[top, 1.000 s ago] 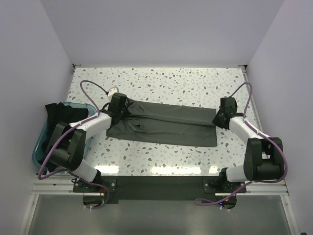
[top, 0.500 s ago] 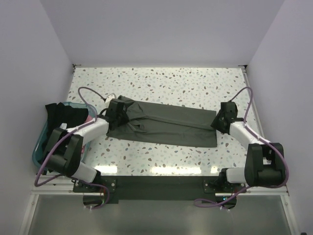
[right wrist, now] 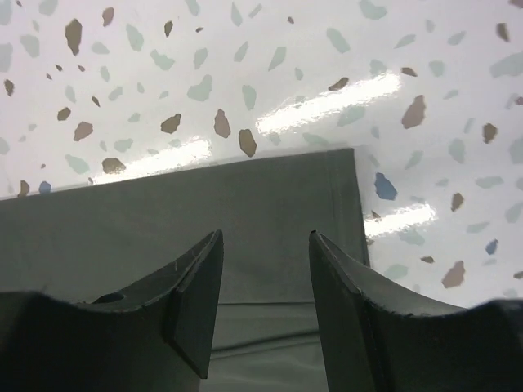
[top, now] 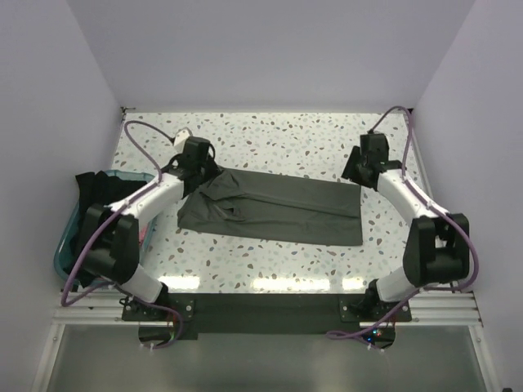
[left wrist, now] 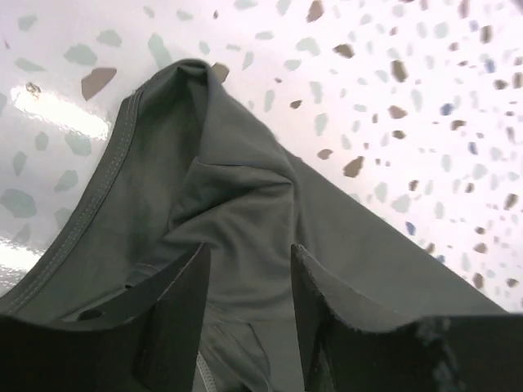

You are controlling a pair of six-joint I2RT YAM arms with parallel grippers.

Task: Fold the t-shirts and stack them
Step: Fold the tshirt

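A dark olive-green t-shirt (top: 278, 206) lies folded into a long band across the middle of the table. My left gripper (top: 204, 173) hovers over its bunched left end, open, with only cloth (left wrist: 245, 188) below the fingers (left wrist: 176, 314). My right gripper (top: 357, 173) is open too, just above the shirt's far right corner (right wrist: 163, 220). Neither gripper (right wrist: 265, 237) holds anything. A black t-shirt (top: 102, 189) hangs over the tub at the left.
A teal plastic tub (top: 65, 245) stands at the table's left edge beside the left arm. The speckled tabletop (top: 286, 131) runs to the back wall behind the shirt. White walls close in on both sides.
Both grippers have opened and let go of the olive shirt, then lifted away toward the far side. The shirt has stayed lying on the table.
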